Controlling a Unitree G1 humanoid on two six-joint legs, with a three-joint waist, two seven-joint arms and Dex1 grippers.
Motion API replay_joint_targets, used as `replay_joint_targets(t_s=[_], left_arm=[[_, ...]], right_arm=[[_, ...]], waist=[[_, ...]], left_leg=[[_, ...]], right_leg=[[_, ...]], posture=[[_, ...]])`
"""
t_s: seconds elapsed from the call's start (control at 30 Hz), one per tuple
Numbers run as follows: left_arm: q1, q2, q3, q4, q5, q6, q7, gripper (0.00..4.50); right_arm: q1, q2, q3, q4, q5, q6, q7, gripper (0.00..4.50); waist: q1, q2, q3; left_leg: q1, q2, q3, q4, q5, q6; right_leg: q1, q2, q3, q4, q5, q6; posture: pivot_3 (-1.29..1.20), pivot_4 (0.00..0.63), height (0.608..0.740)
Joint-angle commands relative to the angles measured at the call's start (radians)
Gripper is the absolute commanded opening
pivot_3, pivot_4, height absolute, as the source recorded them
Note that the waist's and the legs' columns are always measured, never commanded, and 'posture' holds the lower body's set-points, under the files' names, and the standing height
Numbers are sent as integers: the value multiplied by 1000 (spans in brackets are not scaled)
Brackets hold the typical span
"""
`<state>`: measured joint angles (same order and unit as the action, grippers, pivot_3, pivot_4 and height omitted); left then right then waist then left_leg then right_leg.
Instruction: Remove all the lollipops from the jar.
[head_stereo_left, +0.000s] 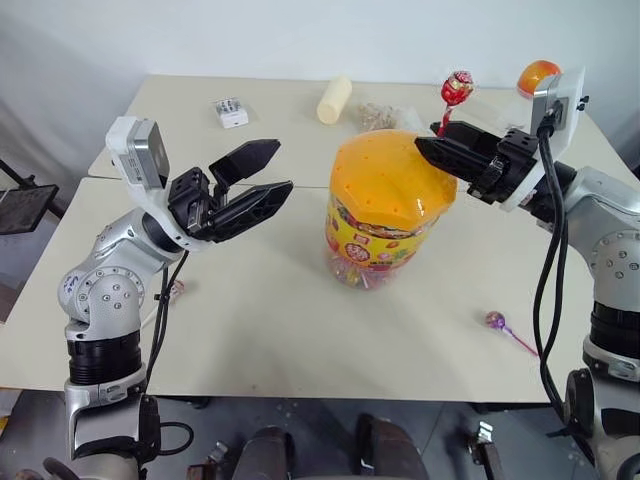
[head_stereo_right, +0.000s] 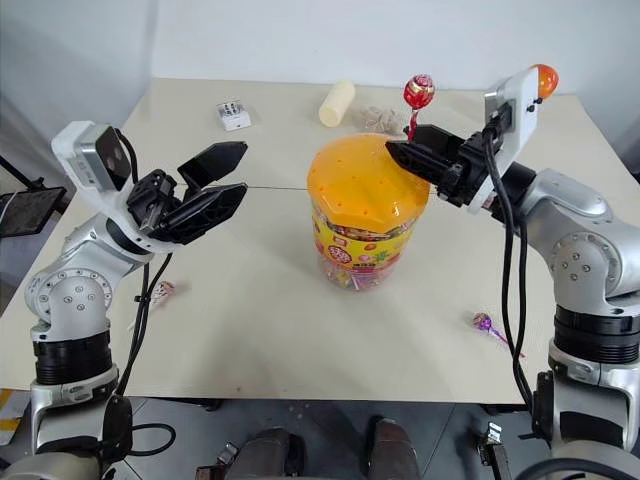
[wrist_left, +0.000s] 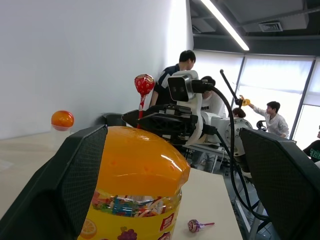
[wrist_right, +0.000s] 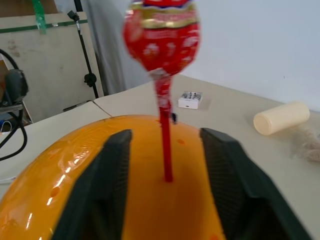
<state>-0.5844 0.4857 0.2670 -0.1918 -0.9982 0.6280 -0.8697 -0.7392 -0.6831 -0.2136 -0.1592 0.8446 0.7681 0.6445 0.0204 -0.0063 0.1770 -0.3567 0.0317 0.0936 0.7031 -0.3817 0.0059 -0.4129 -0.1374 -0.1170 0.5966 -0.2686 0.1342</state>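
Note:
The jar (head_stereo_left: 372, 240), a clear tub with a yellow-red label and an orange domed lid (head_stereo_left: 385, 178), stands mid-table. A red lollipop (head_stereo_left: 457, 88) stands upright with its stick in the far right side of the lid. My right gripper (head_stereo_left: 430, 150) reaches over the lid from the right. In the right wrist view its open fingers (wrist_right: 112, 165) flank the stick (wrist_right: 165, 140) without touching it. My left gripper (head_stereo_left: 280, 168) hangs open to the left of the jar, holding nothing. One purple lollipop (head_stereo_left: 497, 321) lies on the table at the front right. Another wrapped one (head_stereo_right: 161, 291) lies by my left arm.
At the back of the table lie a cream cylinder (head_stereo_left: 334, 100), a small white box (head_stereo_left: 231, 112) and a crumpled clear wrapper (head_stereo_left: 378, 115). A small bottle with an orange ball cap (head_stereo_left: 538, 76) stands at the back right. People (wrist_left: 272, 117) stand beyond the table in the left wrist view.

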Motion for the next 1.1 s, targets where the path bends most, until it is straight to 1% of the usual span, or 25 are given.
replay_joint_targets(t_s=[0.03,0.1,0.13,0.23,0.3,0.43,0.5,0.53,0.57,0.63,0.7,0.77,0.8,0.87,0.97,1.03,1.07,1.1], left_arm=[[-3,-3,24,-40,-23,-20,8,4500],[-4,-5,24,-38,-24,-22,8,4500],[-4,-6,23,-37,-25,-23,9,4500],[3,1,-8,-38,10,-48,-38,4500],[15,16,-48,-39,63,-80,-85,4500],[31,47,-103,-28,145,-131,-159,4500],[48,87,-148,-18,222,-181,-227,4500],[56,104,-171,-9,260,-207,-256,4500],[63,115,-186,-3,277,-220,-281,4500],[66,121,-202,7,292,-234,-301,4500],[68,126,-219,15,311,-251,-327,4500],[63,120,-230,28,323,-262,-342,4500],[60,117,-235,34,326,-266,-348,4500],[53,116,-244,45,334,-275,-365,4500],[42,119,-248,54,337,-275,-386,4500],[33,123,-243,57,333,-270,-394,4500],[34,125,-240,55,332,-268,-395,4500],[33,128,-232,56,335,-274,-393,4500]], right_arm=[[-20,5,-40,-20,23,-15,19,992],[-23,7,-47,-22,25,-27,31,223],[-24,8,-48,-21,24,-29,34,38],[-53,34,-141,-28,86,-125,100,38],[-66,-22,-190,30,68,-121,97,38],[-25,-162,-260,125,14,-102,100,38],[55,-274,-276,165,-48,-63,116,38],[169,-368,-263,167,-109,-28,155,38],[288,-437,-257,155,-159,-8,198,38],[455,-495,-265,114,-206,24,212,38],[584,-505,-273,79,-257,37,184,38],[745,-501,-244,61,-371,-58,188,38],[805,-477,-234,65,-411,-114,190,38],[853,-419,-224,88,-432,-148,170,38],[882,-374,-210,110,-466,-180,168,38],[896,-356,-216,112,-454,-161,188,490],[900,-352,-221,109,-448,-154,193,639],[904,-343,-240,116,-447,-178,199,955]], waist=[[0,0,0],[0,0,0],[0,0,0],[0,0,0],[1,0,0],[6,0,0],[5,0,0],[6,0,0],[8,1,0],[8,1,0],[4,1,0],[-1,1,0],[-1,1,0],[-1,1,0],[-2,2,0],[1,2,0],[2,2,0],[2,2,0]], left_leg=[[0,0,0,0,0,0],[0,0,0,0,0,0],[0,0,0,0,0,0],[0,0,0,0,0,0],[0,0,0,-1,0,0],[0,0,0,-1,0,0],[0,0,1,-2,0,0],[0,0,1,-3,0,0],[0,0,1,-3,0,0],[0,0,0,-5,0,0],[0,0,1,-5,0,0],[0,0,5,-3,0,1],[1,0,6,-3,0,1],[3,0,7,-3,1,1],[4,0,9,-2,1,1],[4,0,9,-2,1,1],[4,0,8,-3,1,1],[4,0,8,-3,1,1]], right_leg=[[0,0,0,0,0,0],[0,0,0,0,0,0],[0,0,0,0,0,0],[0,0,0,0,0,0],[0,0,0,0,0,0],[1,0,0,-2,0,0],[1,0,0,-4,0,0],[0,0,0,-4,0,0],[0,0,0,-4,0,0],[0,0,-1,-4,0,0],[0,0,-1,-4,0,0],[0,0,1,-5,0,0],[0,0,2,-5,0,0],[2,0,4,-5,0,0],[2,0,6,-5,0,-1],[1,0,6,-4,0,-1],[1,0,6,-4,0,-1],[1,0,6,-4,0,-1]], posture=[[0,150,740],[0,150,740],[0,150,740],[0,150,740],[0,150,740],[0,150,740],[0,150,740],[0,150,740],[0,150,740],[0,150,740],[0,150,740],[0,150,740],[0,150,740],[0,150,740],[0,150,740],[0,150,740],[0,150,740],[0,150,740]])
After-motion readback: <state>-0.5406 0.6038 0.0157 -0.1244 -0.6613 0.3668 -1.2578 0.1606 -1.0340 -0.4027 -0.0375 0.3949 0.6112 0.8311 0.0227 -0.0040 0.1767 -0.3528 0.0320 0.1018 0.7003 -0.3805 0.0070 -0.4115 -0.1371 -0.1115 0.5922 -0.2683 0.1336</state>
